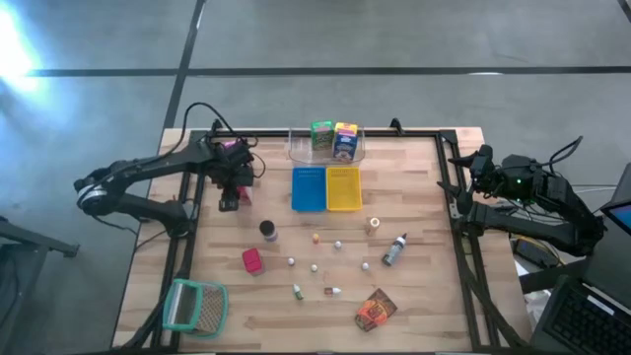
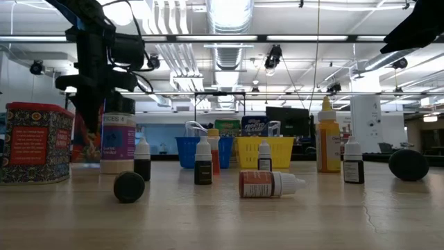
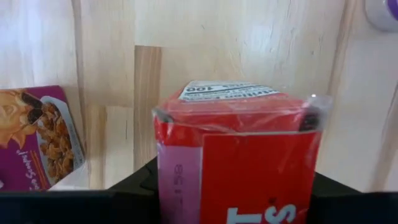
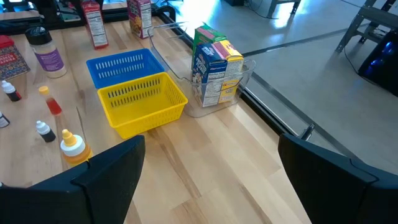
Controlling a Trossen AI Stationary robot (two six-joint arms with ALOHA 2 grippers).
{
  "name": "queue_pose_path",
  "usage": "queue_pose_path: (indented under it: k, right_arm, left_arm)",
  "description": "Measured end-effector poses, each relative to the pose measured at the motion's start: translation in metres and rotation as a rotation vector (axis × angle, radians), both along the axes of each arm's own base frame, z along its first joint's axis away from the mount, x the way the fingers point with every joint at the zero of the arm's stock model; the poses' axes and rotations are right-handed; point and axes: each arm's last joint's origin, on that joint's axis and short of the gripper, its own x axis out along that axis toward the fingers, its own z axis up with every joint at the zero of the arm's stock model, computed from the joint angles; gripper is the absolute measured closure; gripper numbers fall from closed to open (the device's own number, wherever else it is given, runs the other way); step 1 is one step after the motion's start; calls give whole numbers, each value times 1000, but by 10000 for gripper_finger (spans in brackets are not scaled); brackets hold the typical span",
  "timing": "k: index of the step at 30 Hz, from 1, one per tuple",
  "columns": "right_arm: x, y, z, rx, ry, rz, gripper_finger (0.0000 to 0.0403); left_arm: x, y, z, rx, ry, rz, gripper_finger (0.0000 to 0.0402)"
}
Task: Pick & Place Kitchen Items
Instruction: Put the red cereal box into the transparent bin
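My left gripper [image 1: 230,195] hangs at the table's far left, shut on a small red carton [image 3: 242,149] with a pale label on its top. A purple snack box stands upright on the wood beside it. Other groceries are spread over the middle of the table: a dark jar [image 1: 267,230], a red can [image 1: 252,260], a small grey bottle [image 1: 394,249], an orange packet [image 1: 375,311] and several tiny pale pieces [image 1: 315,266]. My right gripper [image 4: 211,180] waits open at the table's right edge [image 1: 471,166], touching nothing. My left gripper has the red carton pinched between its two fingers [image 3: 348,194], which come from above and point down. They sit on its opposite sides, one by the pale pink side panel [image 3: 177,180]. The carton stands upright in the hold. I cannot tell whether its base is on the table.
A clear tub [image 1: 296,153] at the far edge holds a green box and a blue-yellow box. A blue tray [image 1: 309,188] and a yellow tray [image 1: 343,187] sit in front of it. A teal-rimmed mesh basket [image 1: 194,306] lies at the near left corner. A dark frame edges the table.
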Motion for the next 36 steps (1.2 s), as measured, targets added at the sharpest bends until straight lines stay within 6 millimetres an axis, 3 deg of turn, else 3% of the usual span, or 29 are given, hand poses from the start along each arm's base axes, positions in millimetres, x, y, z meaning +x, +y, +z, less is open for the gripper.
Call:
queue_pose_path:
  k: [12, 17, 22, 26, 30, 36]
  right_arm:
    - [0, 0, 0, 0, 0, 0, 39]
    - [0, 0, 0, 0, 0, 0, 39]
    - [0, 0, 0, 0, 0, 0, 39]
    - [0, 0, 0, 0, 0, 0, 39]
    - [0, 0, 0, 0, 0, 0, 39]
    - [0, 0, 0, 0, 0, 0, 39]
  left_arm:
    - [11, 6, 35, 34, -106, 35, 236]
    - [20, 12, 69, 104, -221, 30, 237]
    - [33, 20, 114, 225, -437, 29, 237]
    - [44, 25, 137, 272, -587, -40, 237]
    - [60, 32, 141, 265, -638, -86, 237]
    - [94, 54, 123, 262, -593, -114, 236]
